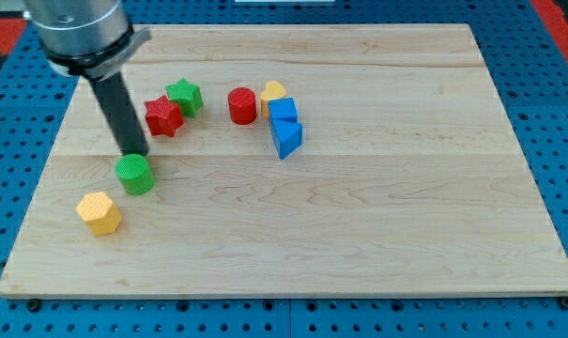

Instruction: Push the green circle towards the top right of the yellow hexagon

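The green circle (134,175) lies on the wooden board at the view's left. The yellow hexagon (99,212) lies just below and to the left of it, a small gap apart. My tip (133,154) stands at the green circle's top edge, touching or nearly touching it, and is above and to the right of the yellow hexagon.
A red star (163,115) and a green star (184,96) lie up and to the right of my tip. A red circle (242,105), a yellow heart (271,92), a blue cube (284,112) and a blue triangle (287,138) cluster near the top centre.
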